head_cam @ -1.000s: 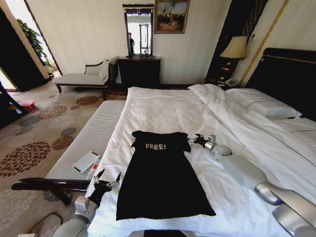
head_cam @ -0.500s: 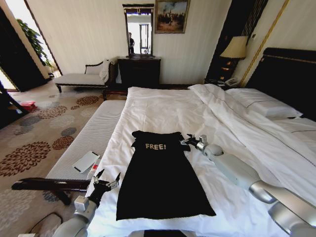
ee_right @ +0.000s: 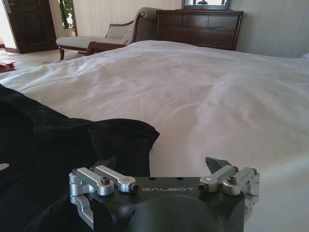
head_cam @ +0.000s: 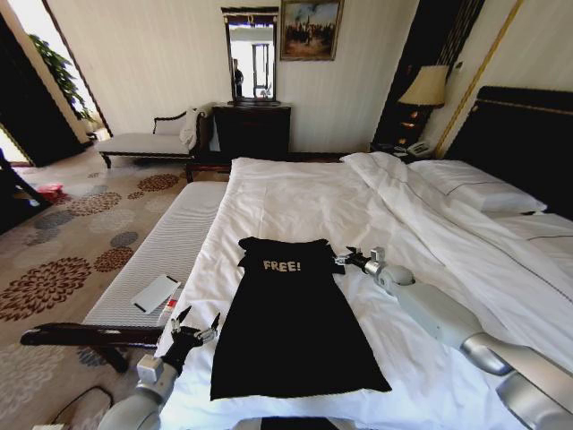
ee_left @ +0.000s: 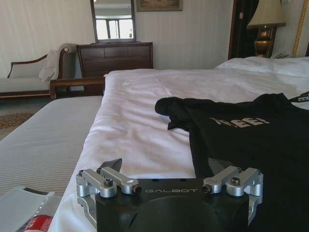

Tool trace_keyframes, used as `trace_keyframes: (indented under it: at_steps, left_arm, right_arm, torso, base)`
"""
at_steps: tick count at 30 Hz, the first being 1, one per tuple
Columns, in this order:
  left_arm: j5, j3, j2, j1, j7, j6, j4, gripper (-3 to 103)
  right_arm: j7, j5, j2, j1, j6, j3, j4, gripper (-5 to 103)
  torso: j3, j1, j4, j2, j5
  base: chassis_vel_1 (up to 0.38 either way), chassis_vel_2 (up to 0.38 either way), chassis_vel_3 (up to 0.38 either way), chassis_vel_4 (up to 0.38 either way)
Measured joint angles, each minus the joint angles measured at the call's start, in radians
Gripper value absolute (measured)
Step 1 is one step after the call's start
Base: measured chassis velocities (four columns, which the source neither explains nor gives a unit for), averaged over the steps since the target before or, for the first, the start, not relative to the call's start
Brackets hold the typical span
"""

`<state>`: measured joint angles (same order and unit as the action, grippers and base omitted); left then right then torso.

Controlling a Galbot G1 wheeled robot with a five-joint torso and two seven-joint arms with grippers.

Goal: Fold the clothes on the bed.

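Observation:
The black top (head_cam: 291,313) with white "FREE!" lettering lies flat on the white duvet of the bed (head_cam: 295,197), its hem toward me. My right gripper (head_cam: 356,260) is open and low over the duvet, just beside the top's right sleeve. In the right wrist view that sleeve (ee_right: 120,137) bunches in front of one finger of the right gripper (ee_right: 161,162). My left gripper (head_cam: 192,330) is open at the bed's left edge, near the hem's left corner. The left wrist view shows the left gripper (ee_left: 166,166) on white sheet, with the top (ee_left: 251,135) beside it.
A grey striped bench (head_cam: 170,242) runs along the bed's left side, with a white booklet (head_cam: 156,293) on it. Pillows (head_cam: 479,188) and a dark headboard (head_cam: 528,134) are at the right. A chaise (head_cam: 148,141) and dresser (head_cam: 252,130) stand by the far wall.
My right gripper edged toward the sleeve, then drew back a little to the right. The left arm and the top have not moved.

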<state>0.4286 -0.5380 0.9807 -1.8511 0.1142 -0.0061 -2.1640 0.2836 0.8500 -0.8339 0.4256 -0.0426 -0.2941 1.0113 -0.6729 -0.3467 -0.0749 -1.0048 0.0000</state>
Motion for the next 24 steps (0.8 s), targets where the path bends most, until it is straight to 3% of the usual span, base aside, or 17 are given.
trace_keyframes:
  at_steps: [16, 20, 24]
  left_arm:
    - [0.004, -0.016, 0.001, 0.001, -0.001, -0.004, 0.005, 100]
    - [0.006, -0.022, 0.001, -0.003, -0.001, -0.008, 0.01, 100]
    - [0.01, -0.019, 0.001, 0.008, -0.002, -0.008, 0.012, 100]
  right_arm:
    - [0.029, -0.011, -0.038, -0.071, 0.0, -0.08, -0.034, 102]
    - [0.034, -0.01, -0.042, -0.086, 0.001, -0.095, -0.037, 83]
    - [0.039, -0.009, -0.042, -0.087, 0.001, -0.107, -0.032, 72]
  torso:
    - [0.0, 0.0, -0.0003, 0.0, 0.0]
    - [0.0, 0.0, -0.0003, 0.0, -0.0001]
    - [0.0, 0.0, -0.0004, 0.0, -0.0001]
  base:
    - [0.0, 0.0, 0.0, 0.0]
    - [0.0, 0.0, 0.0, 0.0]
    - [0.0, 0.0, 0.0, 0.0]
